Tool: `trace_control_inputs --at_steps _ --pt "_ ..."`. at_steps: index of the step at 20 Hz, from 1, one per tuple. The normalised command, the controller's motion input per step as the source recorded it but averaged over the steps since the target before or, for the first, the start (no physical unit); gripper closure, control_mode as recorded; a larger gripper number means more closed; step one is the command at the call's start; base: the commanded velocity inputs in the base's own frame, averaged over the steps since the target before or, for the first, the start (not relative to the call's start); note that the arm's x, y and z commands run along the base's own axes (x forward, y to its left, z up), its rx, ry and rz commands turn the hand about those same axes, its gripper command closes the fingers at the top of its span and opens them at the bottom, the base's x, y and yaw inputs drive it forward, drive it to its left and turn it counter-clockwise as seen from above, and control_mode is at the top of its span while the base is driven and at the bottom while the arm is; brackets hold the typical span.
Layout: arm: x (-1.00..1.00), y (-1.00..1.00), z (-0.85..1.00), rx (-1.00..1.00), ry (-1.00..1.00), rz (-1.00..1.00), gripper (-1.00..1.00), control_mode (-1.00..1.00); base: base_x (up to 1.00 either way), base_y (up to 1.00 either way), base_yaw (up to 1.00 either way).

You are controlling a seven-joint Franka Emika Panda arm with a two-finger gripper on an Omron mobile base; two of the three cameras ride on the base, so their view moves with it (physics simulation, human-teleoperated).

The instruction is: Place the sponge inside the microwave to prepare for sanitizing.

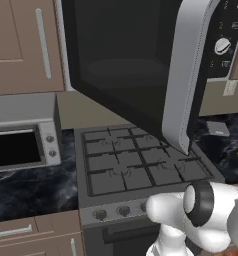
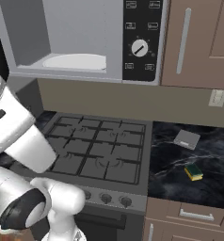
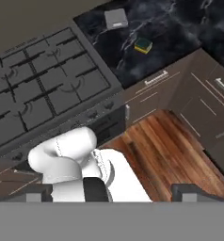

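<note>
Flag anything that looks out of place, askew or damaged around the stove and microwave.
Nothing looks damaged or spilled. The microwave stands with its door swung wide open over the stove, which suits the task. The sponge lies flat on the dark counter right of the stove, near a small grey block.

Microwave (image 2: 85,42): brushed silver metal frame, dark glossy glass door (image 1: 126,65), smooth white turntable (image 2: 76,61). Counter (image 2: 212,179): polished black marble with pale veining, bearing at 3 o'clock of the matt grey cast-iron stove (image 2: 100,150) a yellow-and-green foam sponge (image 2: 195,172). Cabinets (image 2: 198,42): matt brown wood; floor (image 3: 165,155): glossy wood planks.
</note>
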Motion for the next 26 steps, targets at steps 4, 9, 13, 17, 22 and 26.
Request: trace_control_inputs --at_steps 4,9,13,17,22,26 --pt "0.60 -0.74 -0.50 0.79 0.38 -0.05 -1.00 -1.00 0.00 0.00 0.00" --pt "0.68 -0.10 -0.79 0.61 0.17 0.13 -1.00 -1.00 0.00 0.00 0.00" --pt "0.33 0.26 -1.00 0.33 0.17 0.33 -1.00 -1.00 0.00 0.00 0.00" --pt "0.00 0.71 -0.91 0.15 0.04 0.36 -1.00 -1.00 0.00 0.00 0.00" --pt "0.27 0.56 -0.27 0.06 -0.04 0.20 -1.00 -1.00 0.00 0.00 0.00" --pt "0.59 0.02 0.03 0.22 -0.02 0.08 -1.00 -1.00 0.00 0.00 0.00"
